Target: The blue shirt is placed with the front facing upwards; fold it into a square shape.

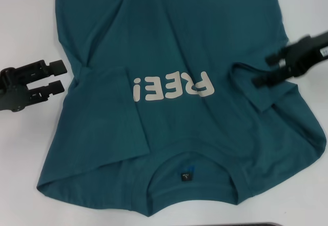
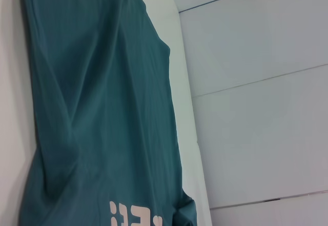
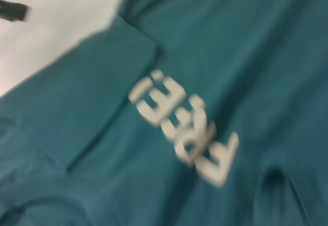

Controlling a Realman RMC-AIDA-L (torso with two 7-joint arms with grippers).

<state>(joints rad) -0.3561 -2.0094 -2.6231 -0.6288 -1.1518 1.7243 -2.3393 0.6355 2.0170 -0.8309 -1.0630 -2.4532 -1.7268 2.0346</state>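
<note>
Collar [image 1: 193, 170] of the blue shirt [image 1: 205, 41] lies nearest the robot, round and ribbed, with a small black label [image 1: 185, 177] inside it; the garment is spread front up on the white table [image 1: 20, 21] and runs away from the body, its hem beyond the far edge of the head view. Both short sleeves are already turned inward onto the chest, the left sleeve [image 1: 110, 113] as a broad flap beside the lettering, the right sleeve [image 1: 259, 90] as a narrower one. Between them sit pale beige block letters [image 1: 171, 87], upside down from the robot's side. Thin knit cloth like this should be light, limp and prone to creasing, so it will sag and drag unless lifted by two layers at once; good holds look to be the outer folded edges near the shoulders, or the hem corners for the lengthwise fold. Fabric is a deep teal with soft ridges running down the body. Farther out, the left gripper [image 1: 57, 76] hovers over bare table just beside the left edge, fingers parted and holding nothing. On the other side the right gripper [image 1: 266, 71] hangs at the folded right sleeve, fingers spread and, as far as I can judge, not pinching cloth
</note>
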